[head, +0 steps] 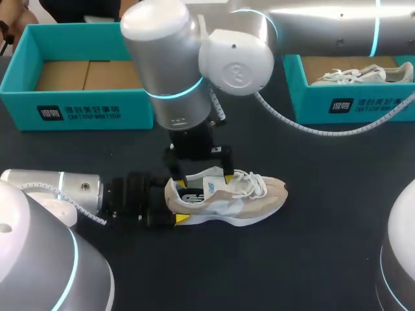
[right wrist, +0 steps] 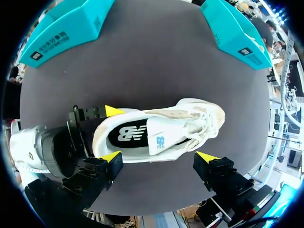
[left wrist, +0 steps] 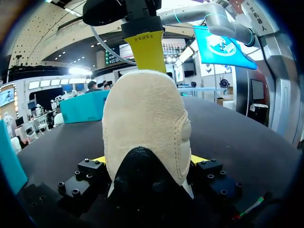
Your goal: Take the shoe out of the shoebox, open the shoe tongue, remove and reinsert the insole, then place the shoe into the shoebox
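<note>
While heel-clamped by left gripper (left wrist: 148, 160), shoe (head: 227, 197) clear of shoeboxes (head: 78, 110); right gripper (right wrist: 159, 157) wide above.

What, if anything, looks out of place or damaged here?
Nothing stands out. The beige-and-white laced sneaker stands upright on the black table, heel clamped by the left gripper, right gripper open above it.

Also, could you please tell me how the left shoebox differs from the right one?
The left shoebox is empty, showing its bare cardboard floor, while the right shoebox holds a white shoe. My right arm hides the left shoebox's right end, whereas a white coiled cable crosses the right shoebox's front wall. Both are teal, open-topped and printed on the front.
</note>
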Controlling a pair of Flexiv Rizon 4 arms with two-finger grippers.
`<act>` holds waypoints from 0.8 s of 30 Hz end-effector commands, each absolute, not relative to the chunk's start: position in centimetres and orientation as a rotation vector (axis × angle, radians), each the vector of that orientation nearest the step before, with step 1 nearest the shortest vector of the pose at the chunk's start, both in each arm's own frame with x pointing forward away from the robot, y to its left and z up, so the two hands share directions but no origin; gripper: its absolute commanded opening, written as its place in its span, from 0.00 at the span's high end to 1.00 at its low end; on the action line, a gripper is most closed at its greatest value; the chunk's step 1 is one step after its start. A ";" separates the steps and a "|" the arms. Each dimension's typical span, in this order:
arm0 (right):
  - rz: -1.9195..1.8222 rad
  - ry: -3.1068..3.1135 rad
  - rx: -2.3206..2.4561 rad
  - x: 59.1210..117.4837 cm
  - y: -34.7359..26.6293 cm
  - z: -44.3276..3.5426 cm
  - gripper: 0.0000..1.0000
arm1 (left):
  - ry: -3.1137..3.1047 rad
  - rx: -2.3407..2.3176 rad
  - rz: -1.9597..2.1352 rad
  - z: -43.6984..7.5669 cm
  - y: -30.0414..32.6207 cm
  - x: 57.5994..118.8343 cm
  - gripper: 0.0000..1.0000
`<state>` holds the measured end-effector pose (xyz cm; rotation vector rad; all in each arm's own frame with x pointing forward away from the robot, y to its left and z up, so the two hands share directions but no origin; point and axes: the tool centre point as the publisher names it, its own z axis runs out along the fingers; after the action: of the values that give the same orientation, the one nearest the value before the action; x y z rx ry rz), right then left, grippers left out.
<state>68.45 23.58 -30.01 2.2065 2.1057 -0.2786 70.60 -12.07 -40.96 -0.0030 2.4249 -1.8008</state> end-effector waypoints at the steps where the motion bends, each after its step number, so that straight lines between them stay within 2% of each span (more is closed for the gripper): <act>1: -0.313 1.978 2.250 67.9 24.3 -30.0 0.00 | 2.424 -0.006 -1.796 -40.9 -12.2 70.5 1.00; 17: -0.313 1.978 2.250 67.9 24.3 -30.0 0.00 | 2.424 -0.006 -1.796 -40.9 -12.2 70.5 1.00; 24: -0.205 1.877 2.121 68.2 25.0 -30.7 0.00 | 2.424 -0.006 -1.796 -40.9 -12.2 70.5 1.00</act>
<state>69.59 23.44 -30.54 2.0349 2.0921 -0.2583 70.61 -12.06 -40.96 -0.0029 2.4250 -1.8010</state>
